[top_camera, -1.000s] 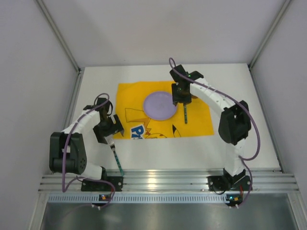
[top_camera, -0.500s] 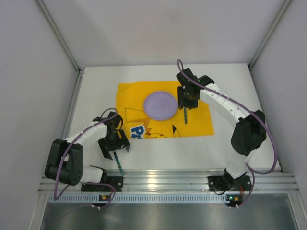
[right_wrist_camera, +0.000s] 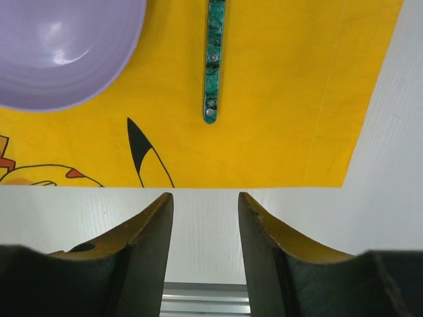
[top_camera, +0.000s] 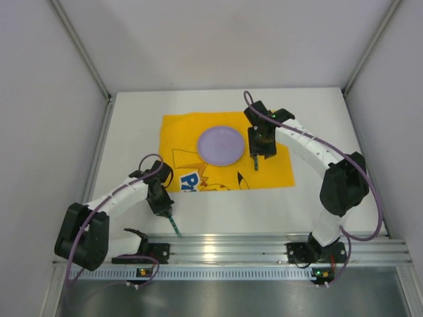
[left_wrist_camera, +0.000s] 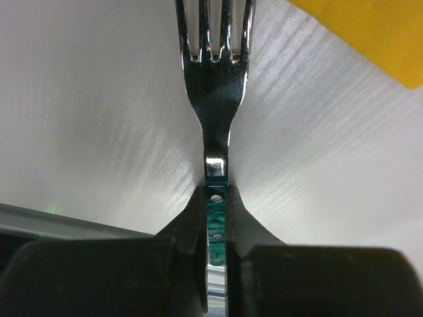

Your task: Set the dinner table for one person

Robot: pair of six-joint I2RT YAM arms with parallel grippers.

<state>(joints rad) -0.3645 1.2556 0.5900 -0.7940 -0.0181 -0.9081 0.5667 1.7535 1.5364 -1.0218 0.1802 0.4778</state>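
A fork [left_wrist_camera: 217,99] with a steel head and a green marbled handle lies over the white dinner table [top_camera: 330,132], its tines pointing away from my left wrist camera. My left gripper [left_wrist_camera: 216,198] is shut on that handle near the neck, and the handle's end [top_camera: 174,228] sticks out toward the near rail. My right gripper [right_wrist_camera: 205,198] hangs open and holds nothing. It hovers above the yellow placemat [top_camera: 277,173], just right of the lilac plate [top_camera: 223,145]. A second green-handled utensil [right_wrist_camera: 213,59] lies flat on the mat beside the plate, its blade end hidden.
A ribbed aluminium rail [top_camera: 231,247] runs along the near table edge, close to the fork's handle end. Grey panels wall in the left, right and back. The placemat's corner [left_wrist_camera: 370,33] shows at the upper right of the left wrist view.
My left gripper slid toward the near edge along the fork and closed on its green handle; the handle end has shifted slightly right. The right gripper drifted a little right, staying open.
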